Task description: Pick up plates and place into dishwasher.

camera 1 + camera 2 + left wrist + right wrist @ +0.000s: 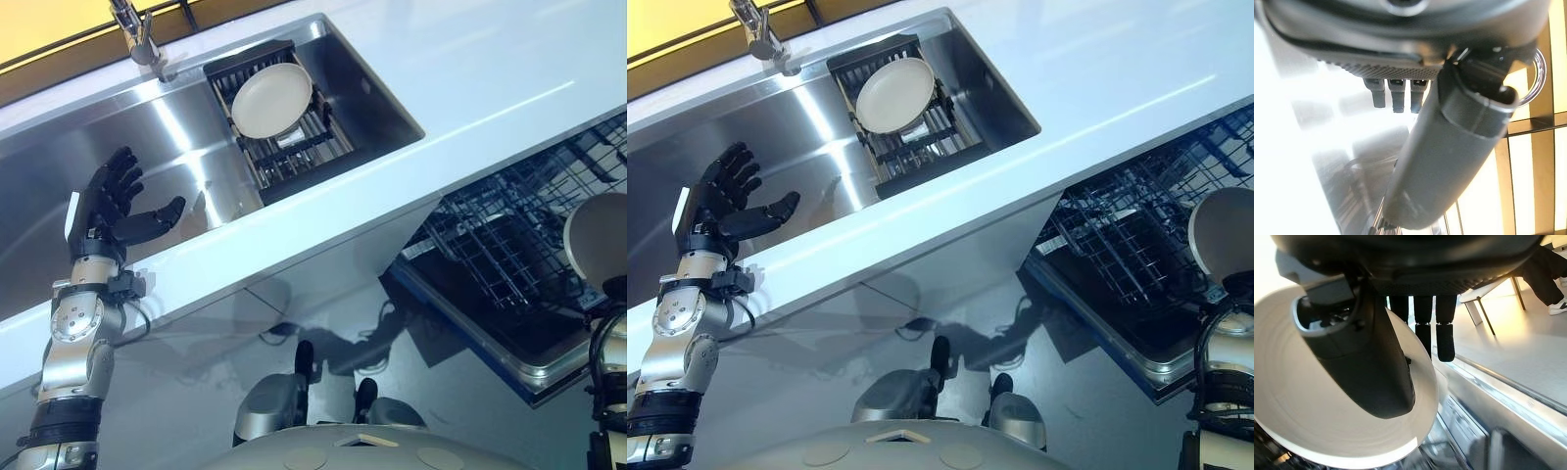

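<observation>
Here the right hand pinches a plate above the dishwasher rack, left hand spread empty; a loose thumb-pinch could let it slip.

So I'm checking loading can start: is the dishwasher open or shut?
Open: the dishwasher's rack is pulled out, wire grid exposed, beside the plate in the right hand.
</observation>
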You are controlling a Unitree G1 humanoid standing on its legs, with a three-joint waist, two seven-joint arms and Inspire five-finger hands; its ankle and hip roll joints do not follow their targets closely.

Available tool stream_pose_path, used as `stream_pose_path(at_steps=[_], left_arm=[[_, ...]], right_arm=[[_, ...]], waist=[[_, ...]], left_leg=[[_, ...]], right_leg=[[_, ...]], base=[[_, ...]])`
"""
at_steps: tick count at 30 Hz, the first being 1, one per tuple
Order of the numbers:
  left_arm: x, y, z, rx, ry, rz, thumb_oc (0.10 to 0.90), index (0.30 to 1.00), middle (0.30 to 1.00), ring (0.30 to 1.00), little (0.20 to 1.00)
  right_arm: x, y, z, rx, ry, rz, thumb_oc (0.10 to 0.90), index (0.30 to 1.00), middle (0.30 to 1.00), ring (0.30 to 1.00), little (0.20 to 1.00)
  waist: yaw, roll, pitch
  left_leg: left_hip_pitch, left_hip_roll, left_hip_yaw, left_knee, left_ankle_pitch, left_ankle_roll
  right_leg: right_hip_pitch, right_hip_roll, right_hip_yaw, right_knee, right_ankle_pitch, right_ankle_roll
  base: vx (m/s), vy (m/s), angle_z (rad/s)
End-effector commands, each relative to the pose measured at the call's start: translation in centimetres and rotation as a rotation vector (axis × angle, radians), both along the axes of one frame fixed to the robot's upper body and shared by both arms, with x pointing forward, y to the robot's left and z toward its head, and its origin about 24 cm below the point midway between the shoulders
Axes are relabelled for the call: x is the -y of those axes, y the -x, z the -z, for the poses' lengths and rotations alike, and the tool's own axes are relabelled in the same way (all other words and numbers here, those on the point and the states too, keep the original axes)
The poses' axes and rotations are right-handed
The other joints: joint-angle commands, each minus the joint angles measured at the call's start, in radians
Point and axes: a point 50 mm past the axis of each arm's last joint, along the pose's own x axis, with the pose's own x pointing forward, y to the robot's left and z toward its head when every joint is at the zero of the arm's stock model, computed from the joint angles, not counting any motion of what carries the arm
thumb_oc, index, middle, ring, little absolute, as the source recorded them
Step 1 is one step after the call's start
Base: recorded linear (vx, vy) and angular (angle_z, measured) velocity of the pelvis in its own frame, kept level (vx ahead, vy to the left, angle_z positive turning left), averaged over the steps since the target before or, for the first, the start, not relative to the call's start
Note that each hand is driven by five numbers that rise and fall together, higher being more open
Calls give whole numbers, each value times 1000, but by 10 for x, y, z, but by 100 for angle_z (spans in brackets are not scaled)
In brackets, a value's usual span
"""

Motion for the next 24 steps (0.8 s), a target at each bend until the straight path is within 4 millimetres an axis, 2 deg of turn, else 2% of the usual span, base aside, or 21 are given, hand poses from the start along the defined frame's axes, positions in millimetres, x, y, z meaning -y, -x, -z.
stream_pose_path(at_steps=[1,8,19,24], left_arm=[[-12,0,-46,204,-74,-1,800,900,900,900,900],[-9,-2,-50,213,-83,36,800,900,900,900,900],[-5,-3,-55,234,-94,68,800,900,900,900,900],[-4,-3,-53,231,-94,80,800,900,900,900,900]], right_arm=[[22,-19,-85,64,336,-19,100,300,300,300,200],[28,-22,-97,-84,431,-49,100,300,300,300,200],[21,-41,-126,-220,643,-175,100,300,300,300,200],[12,-52,-124,-304,667,-273,100,300,300,300,200]], waist=[[33,4,-38],[47,20,-1],[61,30,48],[69,32,51]], left_leg=[[-74,12,38,134,-138,-68],[-121,14,29,162,-128,-75],[-188,16,29,193,-107,-78],[-198,14,33,188,-97,-75]], right_leg=[[-149,40,-3,282,-148,-31],[-184,33,-2,340,-168,-37],[-221,41,10,362,-164,-41],[-216,43,14,355,-161,-39]], base=[[-32,-59,8],[-25,-37,4],[-56,-19,1],[-23,4,1]])
